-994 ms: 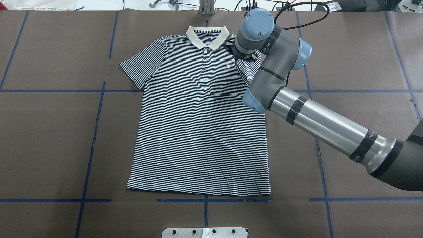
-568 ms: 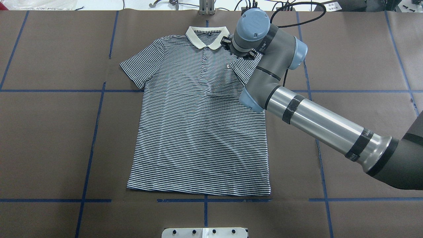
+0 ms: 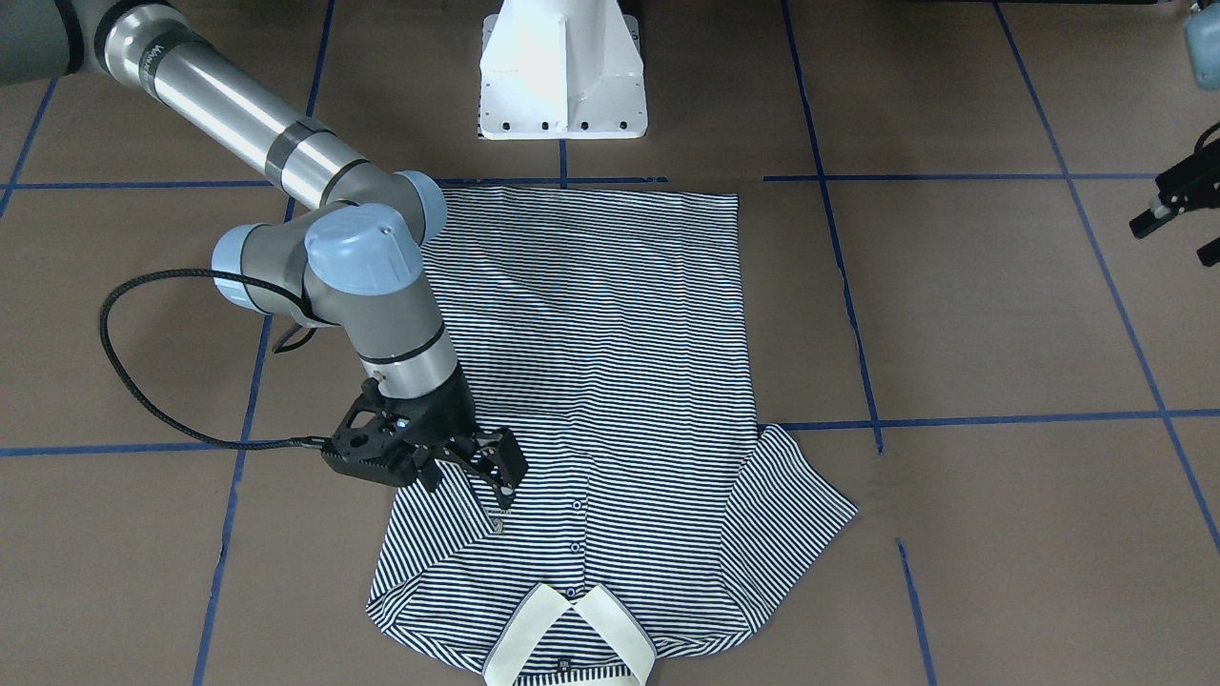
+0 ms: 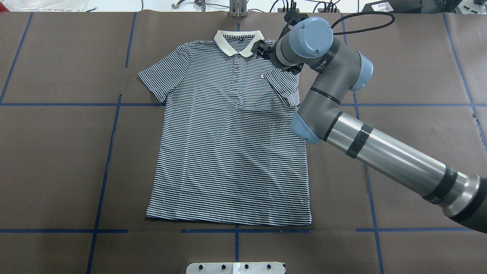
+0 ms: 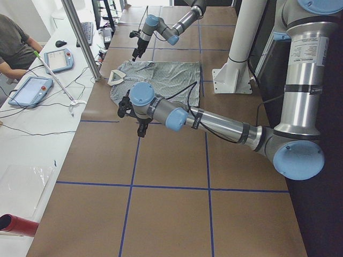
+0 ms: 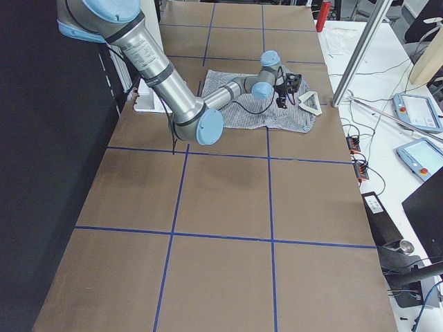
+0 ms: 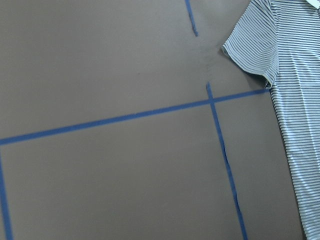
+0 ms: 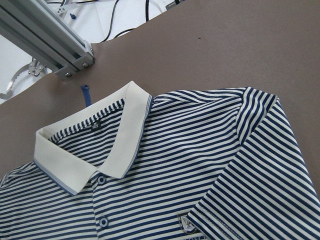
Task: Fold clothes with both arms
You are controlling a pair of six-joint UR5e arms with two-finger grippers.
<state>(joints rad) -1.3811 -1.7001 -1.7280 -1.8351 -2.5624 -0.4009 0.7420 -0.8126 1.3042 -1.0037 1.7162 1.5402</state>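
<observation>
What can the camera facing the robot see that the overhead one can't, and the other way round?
Only the front-facing view shows the right arm's fingers in full, spread apart over the shirt, and the left arm's fingers at the picture's edge. Only the overhead view shows the metal post and cables beyond the table's far end. Both show the striped polo shirt, one sleeve folded over its chest, the right arm and the blue tape lines.

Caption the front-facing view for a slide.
Right gripper hovers open over the striped polo shirt, one sleeve folded onto its chest, on the brown table.
</observation>
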